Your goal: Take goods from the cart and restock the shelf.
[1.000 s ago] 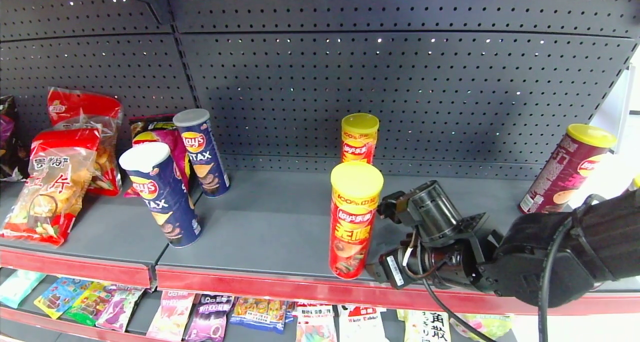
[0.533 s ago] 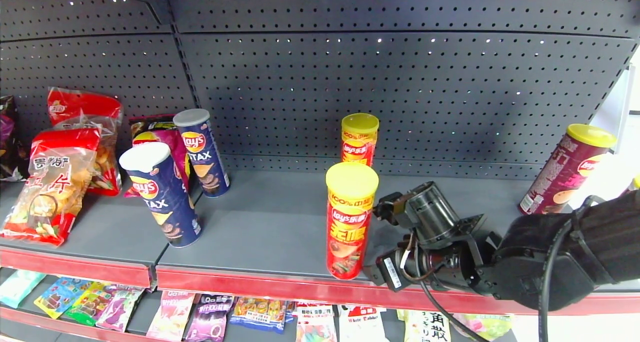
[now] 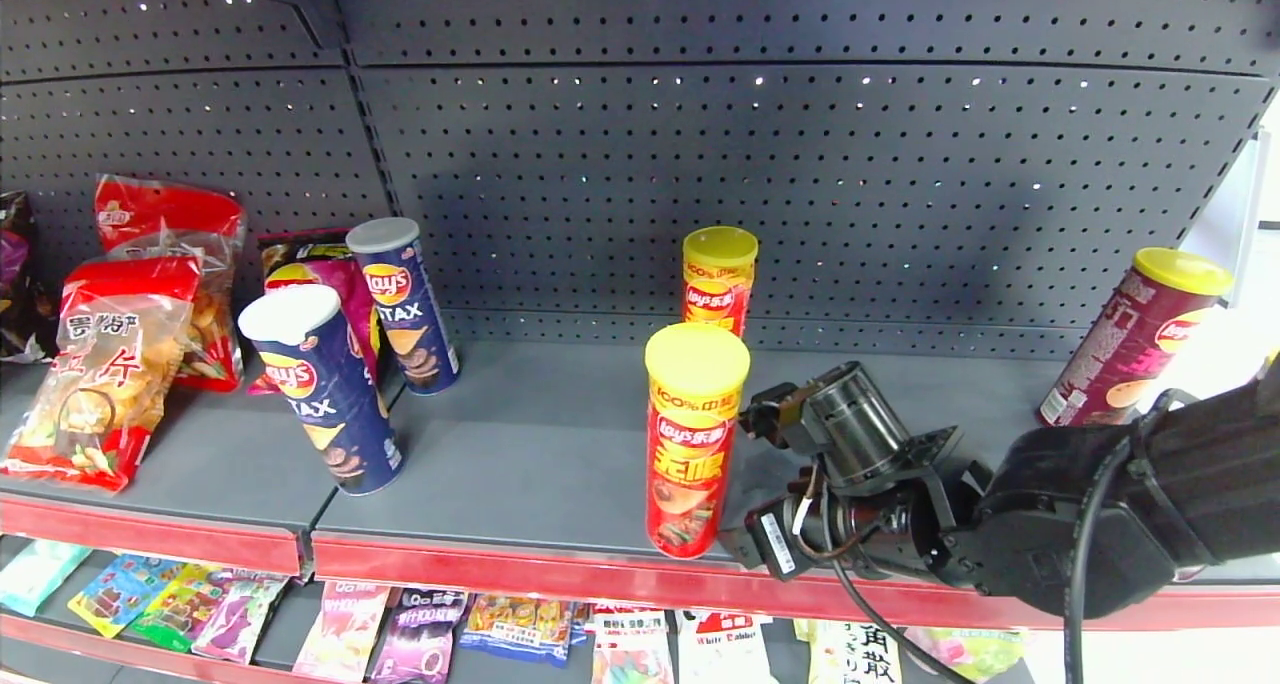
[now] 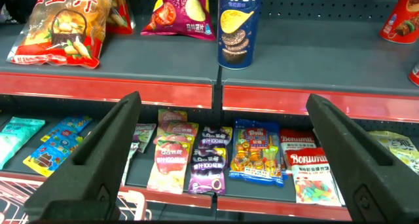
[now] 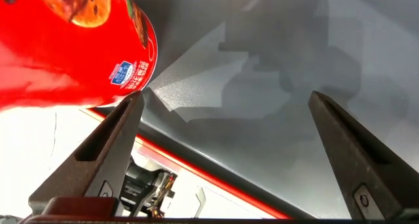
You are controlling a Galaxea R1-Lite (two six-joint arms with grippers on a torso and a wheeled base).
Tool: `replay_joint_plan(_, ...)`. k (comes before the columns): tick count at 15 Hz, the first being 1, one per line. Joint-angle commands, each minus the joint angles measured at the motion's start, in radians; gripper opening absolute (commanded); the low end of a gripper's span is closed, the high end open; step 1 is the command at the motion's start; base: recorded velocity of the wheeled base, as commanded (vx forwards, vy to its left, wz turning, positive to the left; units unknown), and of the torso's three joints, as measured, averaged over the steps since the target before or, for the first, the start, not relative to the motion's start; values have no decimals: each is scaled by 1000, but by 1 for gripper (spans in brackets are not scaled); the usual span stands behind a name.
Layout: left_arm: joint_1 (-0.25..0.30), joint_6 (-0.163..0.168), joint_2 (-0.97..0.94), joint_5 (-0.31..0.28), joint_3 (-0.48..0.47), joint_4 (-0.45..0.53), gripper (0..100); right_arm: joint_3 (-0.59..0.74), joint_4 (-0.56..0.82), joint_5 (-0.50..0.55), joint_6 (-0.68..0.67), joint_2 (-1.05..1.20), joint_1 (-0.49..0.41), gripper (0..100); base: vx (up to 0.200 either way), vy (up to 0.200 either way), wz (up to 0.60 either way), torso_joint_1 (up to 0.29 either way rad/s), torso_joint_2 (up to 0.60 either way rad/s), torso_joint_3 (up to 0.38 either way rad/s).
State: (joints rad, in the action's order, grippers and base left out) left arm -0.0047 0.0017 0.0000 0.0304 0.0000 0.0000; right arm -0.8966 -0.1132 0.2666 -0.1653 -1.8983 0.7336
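A red chip can with a yellow lid stands close to the red front lip of the grey shelf. My right gripper sits low on the shelf right beside it, on the can's right. In the right wrist view this gripper is open, and the red can lies just outside one finger, not between the two. My left gripper is open and holds nothing, in front of the lower shelf of packets.
A second red can stands behind the first. A maroon can leans at the far right. Two blue cans and snack bags crowd the left. Bare shelf lies between the blue cans and the red one.
My right gripper has moved left along the shelf. The front red can has shifted a little left with it.
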Motion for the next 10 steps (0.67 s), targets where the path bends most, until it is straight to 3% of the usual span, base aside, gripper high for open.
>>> replay_joint_plan(1,0,0,0,0,0,0,100,-1,0,0,0,-2,0,100,0,0,0,0,0,0)
replay_joint_plan(9,0,0,0,0,0,0,100,87,0,-1,1,137,-33,100,0,0,0,0,0,0)
replay_joint_plan(10,0,0,0,0,0,0,100,180,0,-3,7,286,-57,100,0,0,0,0,0,0)
